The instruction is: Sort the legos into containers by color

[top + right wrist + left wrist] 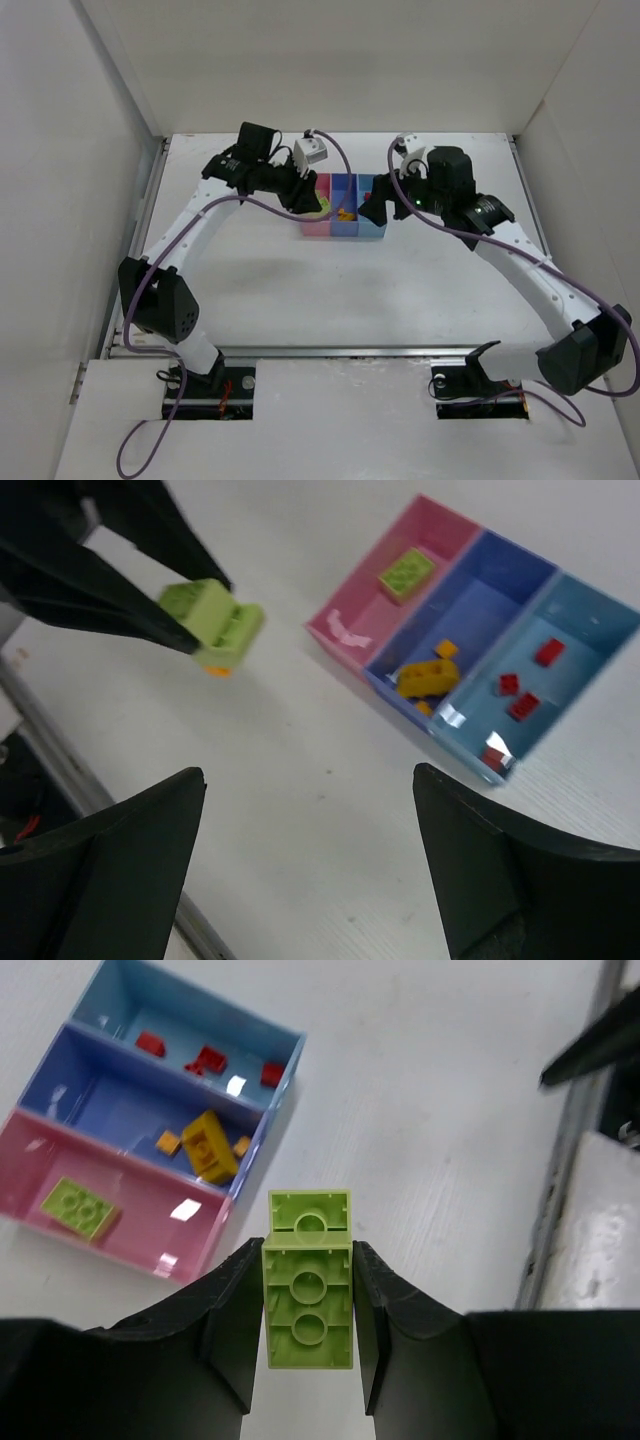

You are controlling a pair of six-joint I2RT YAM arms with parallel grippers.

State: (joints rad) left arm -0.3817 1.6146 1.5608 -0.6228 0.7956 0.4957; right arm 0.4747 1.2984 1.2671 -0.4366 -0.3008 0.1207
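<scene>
Pinching a lime-green brick clump (308, 1305) between narrowed jaws, the left gripper (308, 1260) is hovering near the pink bin (150, 1248), off one of its corners. An orange bit (218, 668) is showing under the clump, too blurred to identify. The right gripper (308, 780) is hanging wide and empty, near the light blue bin.

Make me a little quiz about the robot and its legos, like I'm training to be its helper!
1. True or false: the left gripper is shut on a lime lego clump.
2. Fill the gap: the loose lego lying in the pink bin is coloured ___.
3. Which bin holds the red legos? A the pink bin, B the medium blue bin, C the light blue bin.
Key: 1 true; 2 lime green; 3 C.
</scene>
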